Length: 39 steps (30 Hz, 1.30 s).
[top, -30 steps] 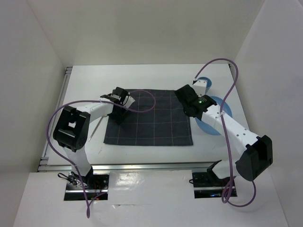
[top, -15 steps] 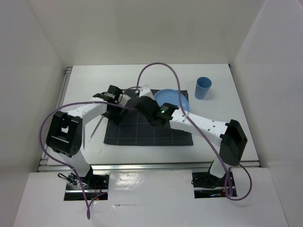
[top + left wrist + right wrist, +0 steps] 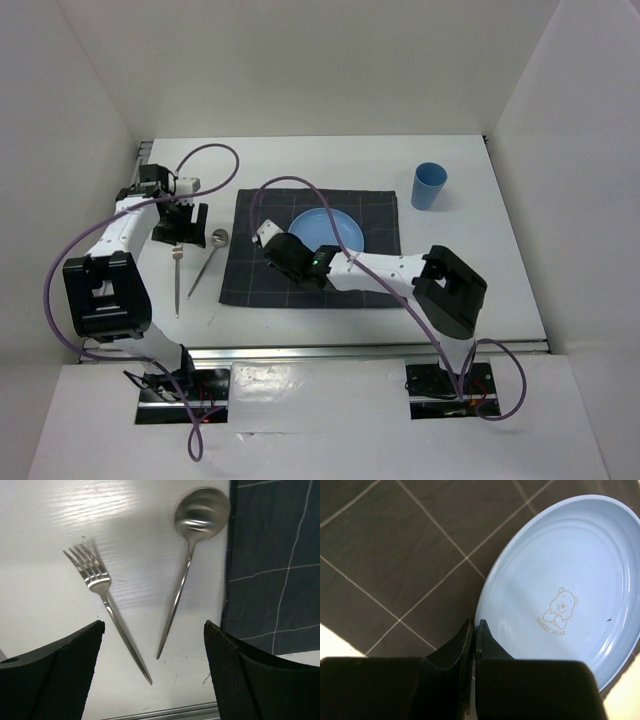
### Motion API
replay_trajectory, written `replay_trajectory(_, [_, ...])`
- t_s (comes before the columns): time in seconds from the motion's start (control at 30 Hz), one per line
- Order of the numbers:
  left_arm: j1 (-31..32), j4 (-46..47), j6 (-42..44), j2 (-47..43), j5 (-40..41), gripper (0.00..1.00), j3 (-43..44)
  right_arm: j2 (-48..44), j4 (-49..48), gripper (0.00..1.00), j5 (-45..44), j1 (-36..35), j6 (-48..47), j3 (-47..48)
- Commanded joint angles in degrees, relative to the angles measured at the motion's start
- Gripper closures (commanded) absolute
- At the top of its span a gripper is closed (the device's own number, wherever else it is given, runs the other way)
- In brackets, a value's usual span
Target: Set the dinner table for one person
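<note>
The table point(image 3: 330, 160), spanning the workspace under everything, looks rigid, slick, fixed: we judge no grip pt, items may skid; right fingers point(image 3: 474, 630) pinch plate point(image 3: 555, 595) rim on cloth point(image 3: 260, 282); left fingers point(image 3: 181, 225) spread above fork point(image 3: 107, 610) & spoon point(image 3: 183, 580), just left of cloth.

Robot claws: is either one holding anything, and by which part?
The right gripper is shut on the blue plate, pinching its rim over the checked cloth. The left gripper is open above the fork and spoon, holding nothing.
</note>
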State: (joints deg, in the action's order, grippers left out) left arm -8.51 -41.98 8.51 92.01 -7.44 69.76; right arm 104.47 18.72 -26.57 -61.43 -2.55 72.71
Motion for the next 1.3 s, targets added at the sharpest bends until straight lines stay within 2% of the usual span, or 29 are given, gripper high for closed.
replay_trajectory(0.0, [-1.86,-1.18,-1.22,-1.57,-4.07,0.13,0.47,3.19,-4.93,1.0,0.9,-0.62,-3.17,0.41])
replay_trajectory(0.2, [-4.31,-0.04,-0.7,-1.57,-3.28,0.13,-0.59,5.84,-4.92,1.0,2.22,-2.29,-2.9,0.42])
replay_trajectory(0.47, [-4.32,0.05,0.45,-0.34,-1.18,0.13,-1.81,7.24,-4.92,1.0,4.68,-2.82,-1.06,-0.2])
replay_trajectory(0.53, [-4.32,0.05,0.98,-0.34,-1.17,0.13,-1.82,7.95,-3.35,0.89,4.68,-2.82,-0.35,-0.2])
replay_trajectory(0.6, [-4.32,0.05,1.59,-0.34,-1.17,0.13,-2.34,8.47,-2.64,0.71,4.68,-2.82,0.17,0.33])
replay_trajectory(0.67, [-4.32,0.05,2.2,-0.34,-1.17,0.13,-2.34,7.78,-2.64,0.4,4.68,-3.34,0.79,0.33])
replay_trajectory(0.77, [-4.32,0.05,3.87,-0.34,-1.17,0.13,-2.96,4.97,-2.11,0.25,4.16,-3.35,2.8,1.64])
replay_trajectory(0.9, [-3.71,0.05,7.13,0.89,-3.02,0.16,-4.18,-1.18,-3.51,0.24,0.13,-3.96,8.25,2.44])
replay_trajectory(1.07, [2.79,1.37,10.82,4.92,-0.73,0.18,-5.42,-15.24,-12.03,0.21,-1.56,-3.96,14.23,-4.67])
replay_trajectory(1.27, [5.0,3.65,10.82,11.87,3.56,0.2,-3.49,-21.49,-7.49,0.21,-8.49,-3.96,19.77,-7.76])
